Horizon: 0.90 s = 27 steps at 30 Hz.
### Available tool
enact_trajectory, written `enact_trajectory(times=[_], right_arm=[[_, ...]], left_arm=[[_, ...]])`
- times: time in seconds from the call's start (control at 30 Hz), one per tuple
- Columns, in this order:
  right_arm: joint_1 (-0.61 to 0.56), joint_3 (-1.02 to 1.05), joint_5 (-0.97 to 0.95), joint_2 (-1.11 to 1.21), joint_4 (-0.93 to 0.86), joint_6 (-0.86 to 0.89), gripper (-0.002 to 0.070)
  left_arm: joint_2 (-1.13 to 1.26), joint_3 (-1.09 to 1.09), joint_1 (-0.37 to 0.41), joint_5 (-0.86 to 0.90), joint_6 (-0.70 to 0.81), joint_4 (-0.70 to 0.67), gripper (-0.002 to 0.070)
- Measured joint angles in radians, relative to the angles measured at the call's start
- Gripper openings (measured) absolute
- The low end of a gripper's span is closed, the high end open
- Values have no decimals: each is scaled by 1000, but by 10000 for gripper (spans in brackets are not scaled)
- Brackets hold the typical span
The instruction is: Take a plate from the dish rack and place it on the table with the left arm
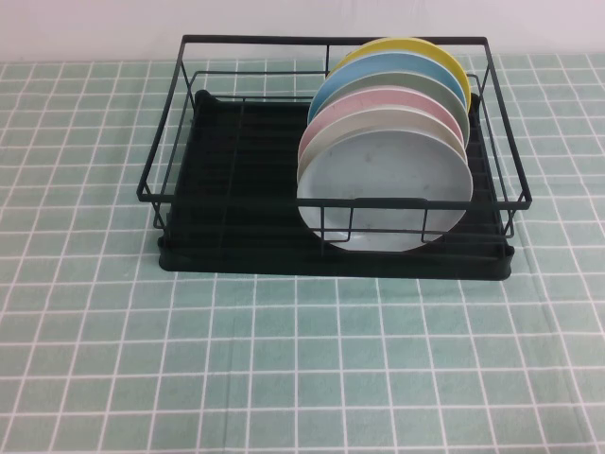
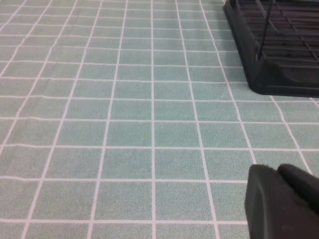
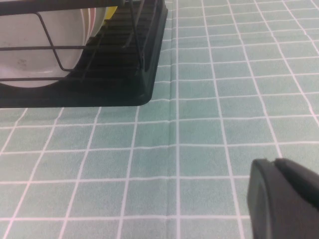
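The dish rack (image 1: 336, 170) is sitting in the far middle of the counter (image 1: 284, 359), and six plates are standing on edge in its right half, stacked front to back. The plate (image 1: 386, 189), pale grey-blue with faint specks, is standing frontmost, facing the robot and leaning against a white plate (image 1: 378, 128); behind those are showing a pink plate (image 1: 373, 102), a grey-green plate, a sky-blue plate (image 1: 378, 71) and a yellow plate (image 1: 416, 49). The rack's front wire is crossing the plate's lower half.

Neither arm is appearing in the high view. In the left wrist view, the left gripper (image 2: 281, 204) is hovering low over bare green cloth, with only a corner of the rack's tray (image 2: 279, 74) showing ahead of it, so the plate is lying well apart from its fingers. Those fingers are shut. The right gripper (image 3: 281, 199) is likewise hanging above the counter near the rack's other front corner (image 3: 144, 84), with the plate's lower edge (image 3: 30, 59) visible behind the wires; its fingers are shut too.
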Motion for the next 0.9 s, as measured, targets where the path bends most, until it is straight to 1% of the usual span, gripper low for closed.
enact_trajectory(times=[0.9], right_arm=[[0,0,0,0,0,0,-18]], left_arm=[[0,0,0,-16,0,14,-4]])
